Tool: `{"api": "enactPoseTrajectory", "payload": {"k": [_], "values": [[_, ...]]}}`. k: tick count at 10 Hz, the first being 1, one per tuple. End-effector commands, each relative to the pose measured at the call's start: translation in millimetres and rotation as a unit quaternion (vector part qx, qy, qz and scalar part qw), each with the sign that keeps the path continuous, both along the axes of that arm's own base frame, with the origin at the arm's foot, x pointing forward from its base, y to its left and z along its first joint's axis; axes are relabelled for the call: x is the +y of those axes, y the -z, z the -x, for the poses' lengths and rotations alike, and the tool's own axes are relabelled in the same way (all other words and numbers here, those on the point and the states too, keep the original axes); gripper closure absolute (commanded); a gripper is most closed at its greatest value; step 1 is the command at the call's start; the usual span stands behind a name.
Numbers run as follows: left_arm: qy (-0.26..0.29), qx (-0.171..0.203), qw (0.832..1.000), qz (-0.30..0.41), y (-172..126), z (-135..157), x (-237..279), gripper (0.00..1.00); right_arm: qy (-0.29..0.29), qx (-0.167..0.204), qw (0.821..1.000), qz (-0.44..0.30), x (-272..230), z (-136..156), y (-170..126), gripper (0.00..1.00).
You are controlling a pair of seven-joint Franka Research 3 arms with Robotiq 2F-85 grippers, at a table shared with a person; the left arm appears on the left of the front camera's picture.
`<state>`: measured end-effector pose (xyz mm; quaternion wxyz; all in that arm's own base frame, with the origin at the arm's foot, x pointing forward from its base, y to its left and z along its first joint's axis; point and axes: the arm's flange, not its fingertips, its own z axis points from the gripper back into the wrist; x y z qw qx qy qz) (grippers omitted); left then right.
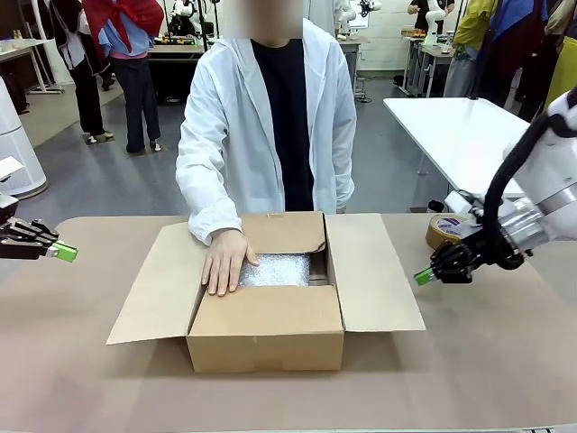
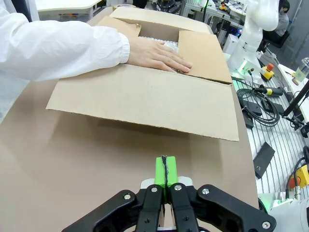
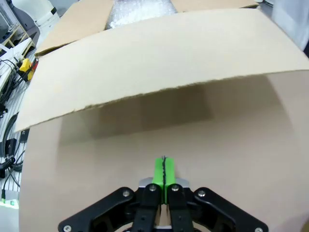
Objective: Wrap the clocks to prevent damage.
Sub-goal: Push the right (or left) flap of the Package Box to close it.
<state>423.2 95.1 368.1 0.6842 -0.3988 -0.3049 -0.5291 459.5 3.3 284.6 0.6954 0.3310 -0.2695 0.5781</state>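
Inside the open cardboard box (image 1: 266, 329) on your counter (image 1: 90, 379) you see the clocks (image 1: 275, 269) bundled in bubble wrap, a person's palm (image 1: 224, 262) flat on them; your left hand (image 1: 65, 253) and right hand (image 1: 423, 276) hover either side, fingers pressed together, empty.

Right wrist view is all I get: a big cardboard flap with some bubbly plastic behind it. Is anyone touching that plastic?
Observer: Yes. A person's hand lies flat on the bubble-wrapped bundle inside the open cardboard box.
Visitor: Where is the other pincer?
Observer: The left gripper hovers off the opposite side of the box, shut and holding nothing.
Visitor: Is there anything to seal the box with?
Observer: A roll of brown tape sits on the table, just beyond the right gripper, towards the person's side.
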Motion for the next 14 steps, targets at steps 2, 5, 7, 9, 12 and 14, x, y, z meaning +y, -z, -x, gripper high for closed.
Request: {"api": "enactPoseTrajectory", "payload": {"k": [2, 5, 7, 9, 12, 14], "values": [[-0.004, -0.003, 1.0, 0.002, -0.4, 0.0, -0.1, 1.0, -0.048, 0.036, 0.992, -0.115, 23.4, -3.6, 4.6, 0.99], [-0.004, -0.003, 1.0, 0.002, -0.4, 0.0, -0.1, 1.0, -0.071, 0.031, 0.979, -0.189, 35.4, -2.2, -2.0, 0.99], [-0.004, -0.003, 1.0, 0.002, -0.4, 0.0, -0.1, 1.0, -0.04, 0.007, 0.966, -0.257, 47.0, -3.4, -1.6, 0.99], [-0.004, -0.003, 1.0, 0.002, -0.4, 0.0, -0.1, 1.0, -0.001, 0.002, 0.956, -0.293, 70.2, -10.4, 4.5, 0.99], [-0.004, -0.003, 1.0, 0.002, -0.4, 0.0, -0.1, 1.0, -0.002, -0.009, 0.946, -0.324, 107.2, -16.0, -0.5, 0.99], [-0.004, -0.003, 1.0, 0.002, -0.4, 0.0, -0.1, 1.0, -0.009, -0.001, 0.945, -0.327, 131.9, -17.9, 4.2, 0.99]]}}
